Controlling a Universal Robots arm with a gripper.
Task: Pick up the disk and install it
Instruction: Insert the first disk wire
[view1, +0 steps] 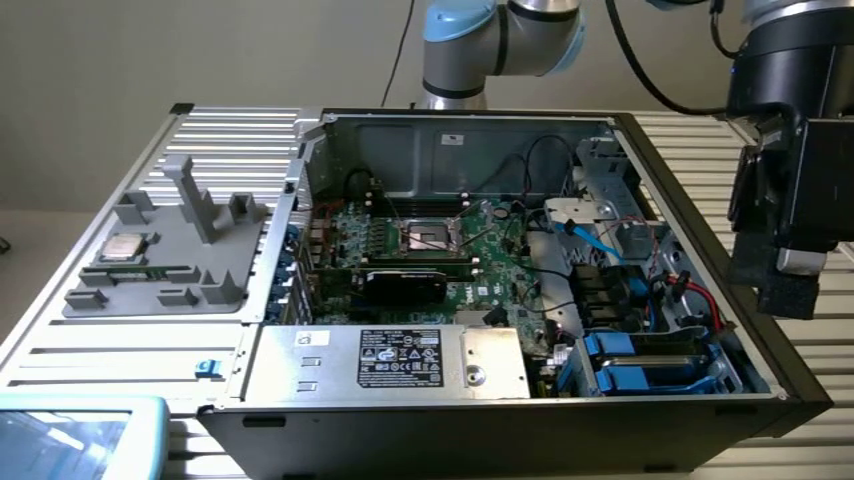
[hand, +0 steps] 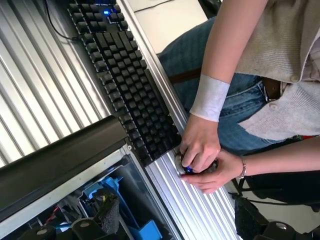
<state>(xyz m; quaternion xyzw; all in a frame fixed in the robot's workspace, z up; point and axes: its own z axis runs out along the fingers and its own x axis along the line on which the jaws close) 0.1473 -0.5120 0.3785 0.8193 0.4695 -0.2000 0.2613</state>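
Disk (view1: 579, 211), white label unreadable, lies inside case (view1: 507, 425); fingers (hand: 106, 216) spread empty.

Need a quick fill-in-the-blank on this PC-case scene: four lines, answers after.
1. The robot hand hangs at the exterior view's ___ side, near the computer case.
2. The processor chip lies ___ the case, on the grey tray.
3. The keyboard has ___ keys.
4. The band on the person's wrist is ___.
Missing words: right; outside; black; white.
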